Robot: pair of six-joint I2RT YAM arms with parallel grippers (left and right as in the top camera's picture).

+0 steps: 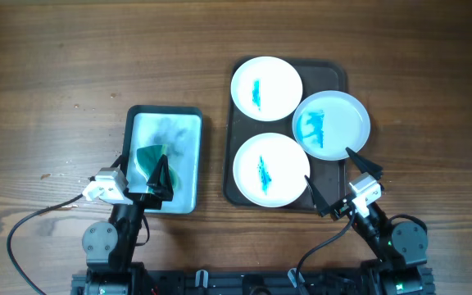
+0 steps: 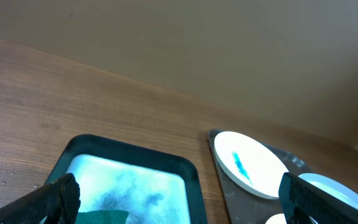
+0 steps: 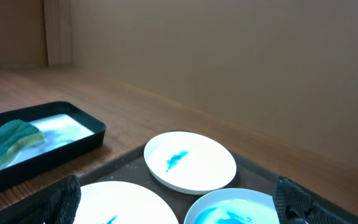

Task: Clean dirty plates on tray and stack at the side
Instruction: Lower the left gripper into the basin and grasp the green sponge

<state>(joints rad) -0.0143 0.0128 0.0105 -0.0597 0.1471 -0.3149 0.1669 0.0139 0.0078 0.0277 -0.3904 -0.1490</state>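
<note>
Three small white plates lie on the dark tray [image 1: 324, 72], each smeared with blue-teal paint: one at the far left [image 1: 266, 88], one at the right [image 1: 331, 124], one nearest me [image 1: 270, 169]. My right gripper [image 1: 328, 164] hovers open over the tray's near right corner, nothing between its fingers. The right wrist view shows the far plate [image 3: 190, 160], the heavily smeared one [image 3: 235, 208] and the near one [image 3: 123, 202] ahead of that gripper [image 3: 179, 205]. Over the pale teal tray, my left gripper [image 1: 142, 172] is open and empty.
The pale teal tray [image 1: 188, 123] with a dark rim sits left of the dark tray and holds a green sponge [image 1: 147, 157] at its near end. Bare wooden tabletop [image 1: 72, 74] surrounds both trays. A wall rises behind the table's far edge.
</note>
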